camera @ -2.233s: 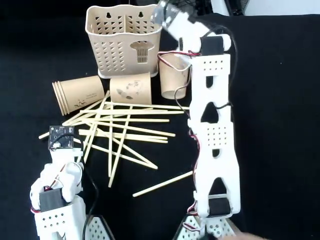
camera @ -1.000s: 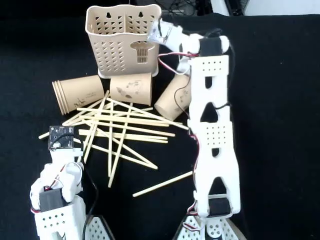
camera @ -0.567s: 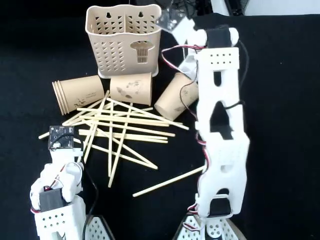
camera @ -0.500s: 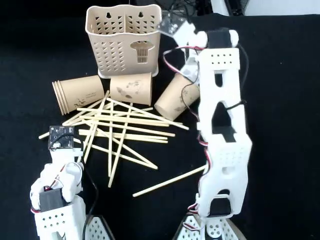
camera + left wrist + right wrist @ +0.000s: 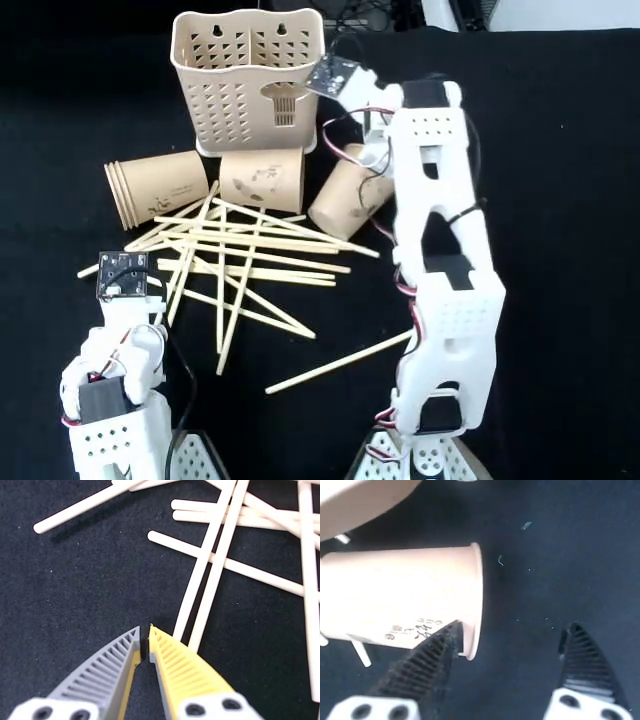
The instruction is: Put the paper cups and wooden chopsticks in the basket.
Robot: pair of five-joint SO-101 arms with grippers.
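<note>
A beige perforated basket (image 5: 248, 80) stands at the back of the black table. In front of it paper cups lie on their sides: a nested stack at the left, a middle cup (image 5: 262, 178) and a right cup (image 5: 345, 200). Several wooden chopsticks (image 5: 240, 255) lie crossed in a pile below the cups, and one stray chopstick (image 5: 335, 362) lies nearer the front. My right gripper (image 5: 515, 630) is open just over the rim of the right cup (image 5: 400, 595), one finger beside the rim. My left gripper (image 5: 145, 636) is shut and holds nothing, low over the cloth by the chopstick ends (image 5: 210, 580).
The right arm (image 5: 435, 230) stretches from the front edge up to the basket's right side. The left arm (image 5: 115, 380) sits folded at the front left. Bare black cloth lies to the right of the right arm and at the far left.
The right cup turned and shifted toward the front, nudging some chopsticks. The right arm swung right, then back over the cup's rim. The left arm stayed still.
</note>
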